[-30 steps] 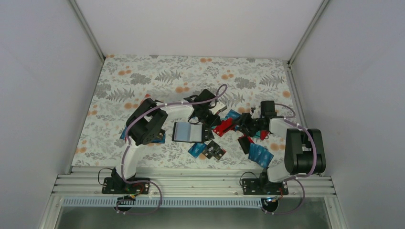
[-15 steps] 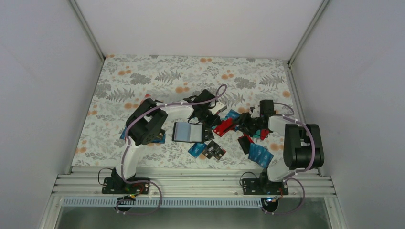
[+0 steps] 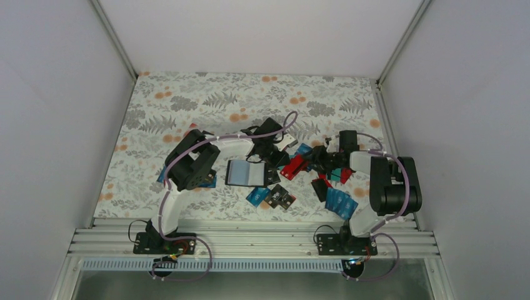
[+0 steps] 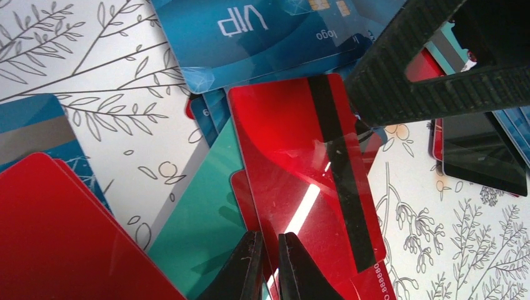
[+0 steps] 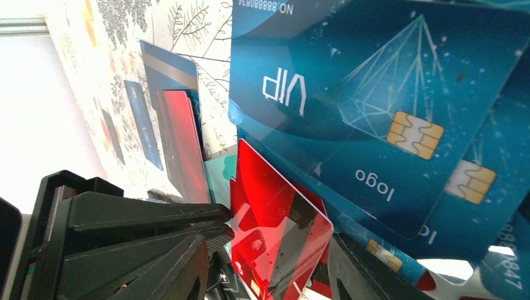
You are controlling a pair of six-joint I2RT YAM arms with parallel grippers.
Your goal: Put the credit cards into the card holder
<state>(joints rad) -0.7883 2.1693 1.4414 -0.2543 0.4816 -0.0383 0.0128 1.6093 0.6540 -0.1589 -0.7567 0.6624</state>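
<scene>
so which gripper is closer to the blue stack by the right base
Right. The right gripper is just beyond and left of the blue stack; the left gripper is further left, shut on a red card.

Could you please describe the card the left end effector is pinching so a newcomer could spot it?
On the floral table, look at the credit cards heaped mid-table. There the left end effector is shut on the edge of a red card. Unlike the plain red card beside it, it shows a black magnetic stripe.
</scene>
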